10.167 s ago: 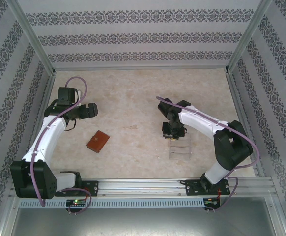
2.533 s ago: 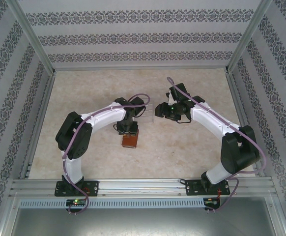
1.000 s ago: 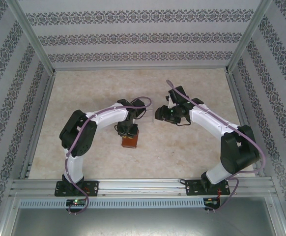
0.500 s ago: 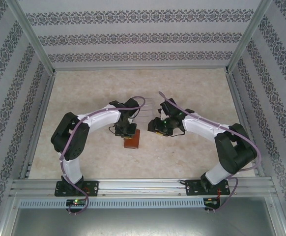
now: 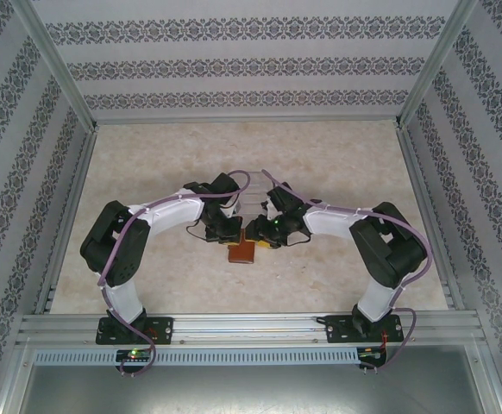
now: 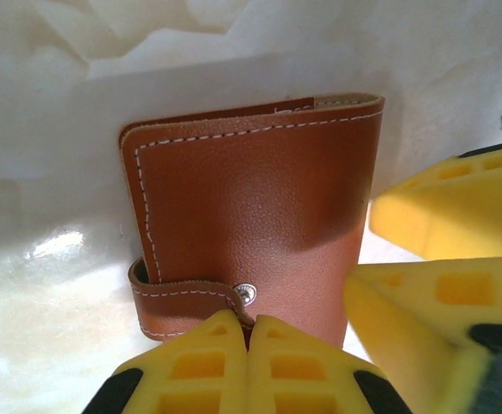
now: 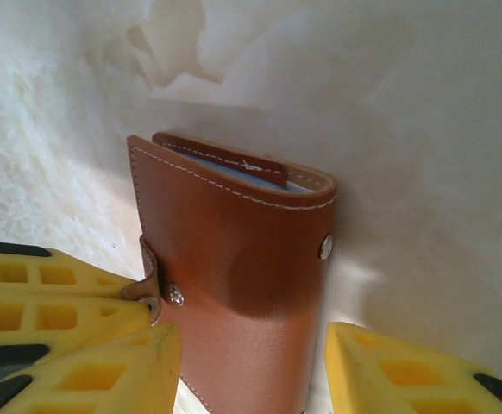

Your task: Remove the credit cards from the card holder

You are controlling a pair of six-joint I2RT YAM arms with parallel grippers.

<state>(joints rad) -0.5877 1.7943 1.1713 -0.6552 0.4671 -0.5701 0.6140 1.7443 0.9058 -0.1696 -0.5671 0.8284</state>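
Just now the card holder [image 5: 241, 253] lies near the middle of the tabletop [image 5: 147, 155], a little toward the near edge, with both arms meeting over it. Its reddish-brown cover is folded shut. In the right wrist view a thin bluish-grey strip of sleeve [image 7: 234, 172] shows along the holder's open top edge; what sits in the sleeves cannot be seen.

The left claw [image 6: 247, 332] is clenched, its two yellow fingers pressed together on the end of the tab strap [image 6: 186, 293], right beside the metal snap [image 6: 247, 293]. Whether the snap is fastened I cannot tell.

The right claw [image 7: 251, 336] is released, one yellow finger on each side of the holder's lower part.

A clear plastic tray [image 5: 253, 191] sits just beyond the claws, toward the far edge; its contents cannot be made out.
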